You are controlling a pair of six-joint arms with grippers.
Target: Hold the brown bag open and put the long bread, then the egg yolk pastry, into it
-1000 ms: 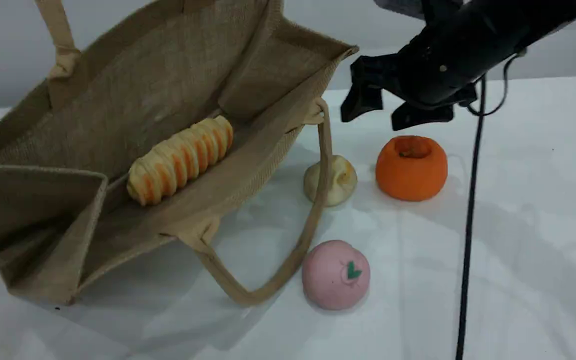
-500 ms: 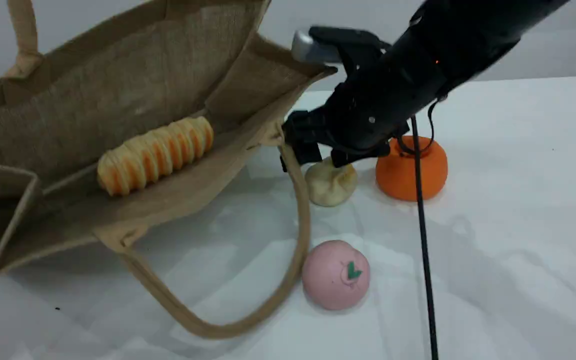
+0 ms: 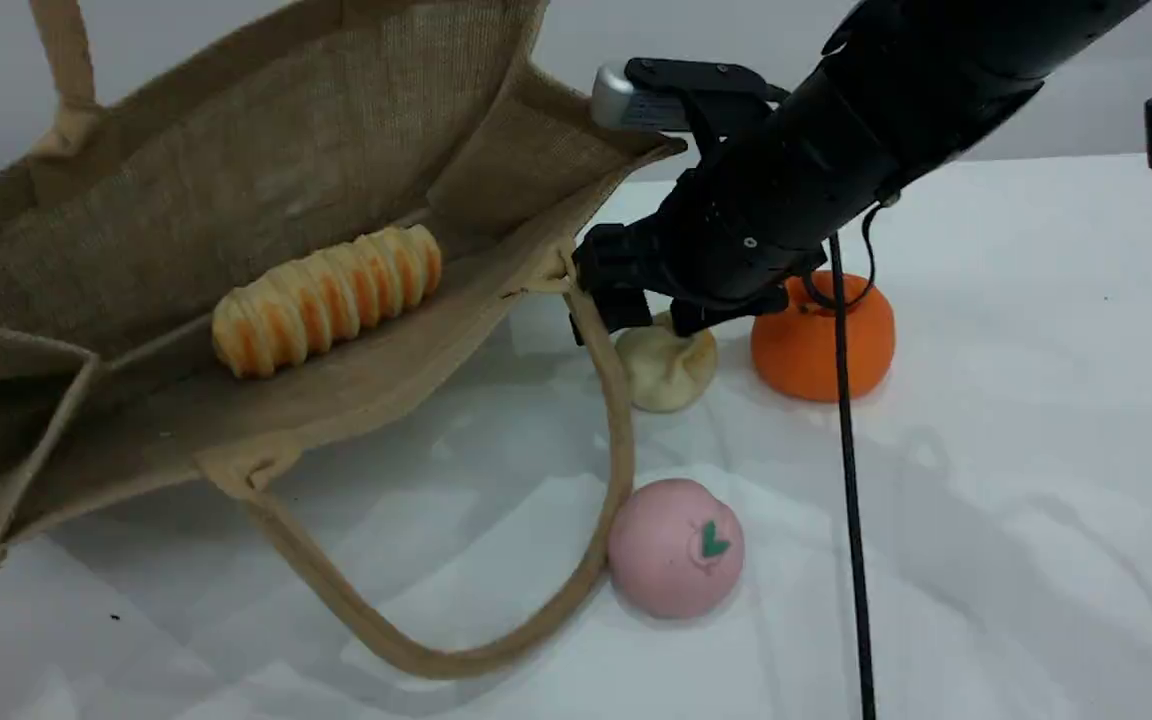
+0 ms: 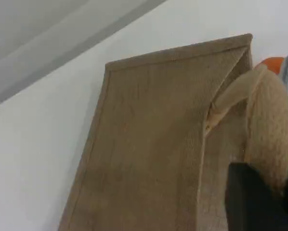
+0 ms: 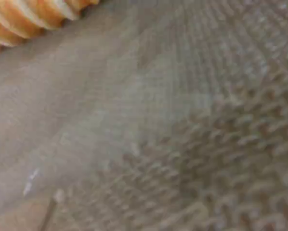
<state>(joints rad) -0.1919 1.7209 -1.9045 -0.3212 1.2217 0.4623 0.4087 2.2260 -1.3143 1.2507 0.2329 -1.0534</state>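
The bread [image 3: 326, 298] is seen inside the bag [image 3: 266, 180]; its handle [image 4: 267, 125] is pinched by the left gripper [image 4: 259, 202], while the right gripper [image 3: 648, 322] is spread over the pastry [image 3: 666, 368].

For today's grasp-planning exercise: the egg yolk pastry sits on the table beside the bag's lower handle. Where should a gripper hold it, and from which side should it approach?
Grip the egg yolk pastry across its rounded middle, coming down from above. It is a small soft lump resting on the table. The brown bag handle runs close along its left and the orange ball stands close on its right, so a sideways approach looks cramped. The open right gripper already hangs just over it.
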